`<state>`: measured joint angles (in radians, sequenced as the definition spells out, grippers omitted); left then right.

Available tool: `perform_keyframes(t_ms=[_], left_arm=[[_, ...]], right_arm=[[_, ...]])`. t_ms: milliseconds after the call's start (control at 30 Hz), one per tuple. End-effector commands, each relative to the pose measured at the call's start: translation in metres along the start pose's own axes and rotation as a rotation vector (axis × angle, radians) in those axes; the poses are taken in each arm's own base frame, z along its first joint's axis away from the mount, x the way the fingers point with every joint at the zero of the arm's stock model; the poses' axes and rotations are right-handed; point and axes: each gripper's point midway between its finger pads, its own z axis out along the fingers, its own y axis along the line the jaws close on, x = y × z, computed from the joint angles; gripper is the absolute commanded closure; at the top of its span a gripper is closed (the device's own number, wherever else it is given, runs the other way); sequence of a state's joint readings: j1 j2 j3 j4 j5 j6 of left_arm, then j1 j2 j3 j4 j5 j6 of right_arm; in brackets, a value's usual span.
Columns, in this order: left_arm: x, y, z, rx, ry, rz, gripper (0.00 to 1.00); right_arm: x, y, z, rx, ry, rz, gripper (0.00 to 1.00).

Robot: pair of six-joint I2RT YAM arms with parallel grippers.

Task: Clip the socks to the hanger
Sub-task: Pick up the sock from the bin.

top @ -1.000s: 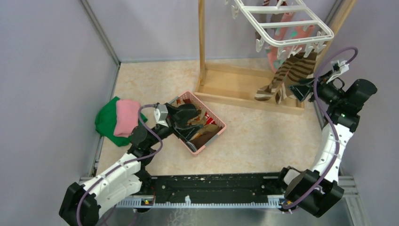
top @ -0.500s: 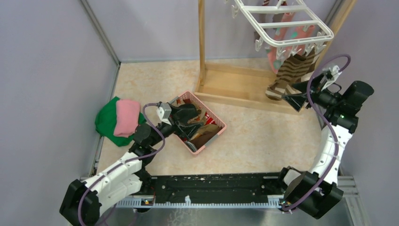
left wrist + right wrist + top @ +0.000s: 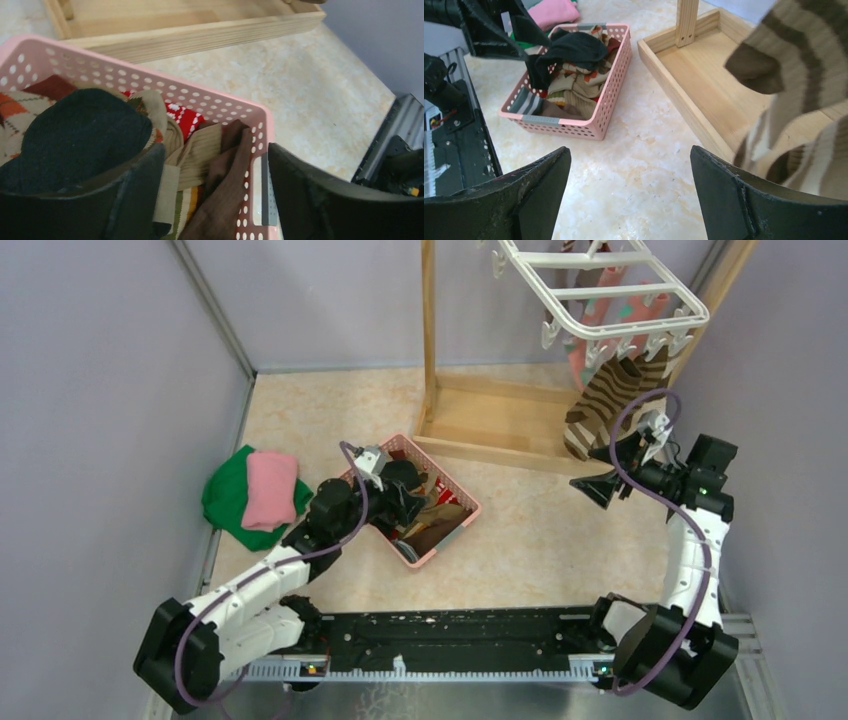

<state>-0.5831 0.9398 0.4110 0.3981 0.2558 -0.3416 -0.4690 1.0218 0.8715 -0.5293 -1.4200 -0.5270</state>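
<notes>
A brown-striped sock (image 3: pixel 598 400) is hanging from the white hanger (image 3: pixel 625 328) at upper right. The right gripper (image 3: pixel 629 190) is gaping wide just below it. The left gripper (image 3: pixel 215 195) is gaping wide over the pink basket (image 3: pixel 150 85) of loose socks (image 3: pixel 75 130).

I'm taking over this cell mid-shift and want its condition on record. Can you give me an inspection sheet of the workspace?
Surface: beige marbled table, no spills seen.
Job's things: white hanger above the wooden stand, with striped socks hanging from its clips; more socks heaped in the pink basket.
Clutter: folded green and pink cloths by the left wall.
Hands: left hand open over the basket, a black sock against one finger; right hand open, empty, beside the striped socks.
Cables: a purple cable loops at the left wrist, another at the right; no snag seen.
Surroundings: plain walls, nothing seen.
</notes>
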Motion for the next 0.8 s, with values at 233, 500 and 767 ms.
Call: perform_keyframes(t_ms=[233, 500, 767], left_arm=[[-0.009, 0.077, 0.013, -0.517, 0.28, 0.245, 0.44], [-0.012, 0.089, 0.016, -0.643, 0.465, 0.453, 0.33], [-0.001, 0.109, 0.05, -0.708, 0.532, 0.5, 0.34]], right_arm=[[0.013, 0.008, 0.012, -0.032, 0.081, -0.122, 0.12], [0.015, 0.006, 0.014, -0.031, 0.086, -0.106, 0.12], [0.017, 0.006, 0.015, -0.033, 0.083, -0.095, 0.12]])
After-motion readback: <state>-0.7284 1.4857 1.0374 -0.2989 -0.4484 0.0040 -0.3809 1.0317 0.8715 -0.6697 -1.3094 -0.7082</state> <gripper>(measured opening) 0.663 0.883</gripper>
